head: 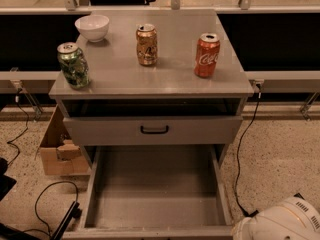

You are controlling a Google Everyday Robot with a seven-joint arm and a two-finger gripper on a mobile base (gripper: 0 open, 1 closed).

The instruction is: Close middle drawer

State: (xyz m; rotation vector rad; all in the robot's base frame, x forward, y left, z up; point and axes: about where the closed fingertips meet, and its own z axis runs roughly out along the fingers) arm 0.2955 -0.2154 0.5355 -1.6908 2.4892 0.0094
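The middle drawer (pixel 155 196) is a grey metal tray pulled far out toward me, open and empty. Its front panel lies along the bottom edge of the view and its handle is hidden. Above it the drawer with the taller front panel (pixel 152 130) and black loop handle (pixel 154 129) is pushed in. Only the white rounded shell of my arm (pixel 282 223) shows, at the bottom right corner beside the drawer's right front corner. My gripper is out of view below the frame.
On the cabinet top (pixel 170 79) stand a green can (pixel 73 65), a white bowl (pixel 92 27), a gold can (pixel 146 44) and a red cola can (pixel 207 54). A cardboard box (pixel 56 146) sits on the floor at left. Black cables (pixel 240 149) run on both sides.
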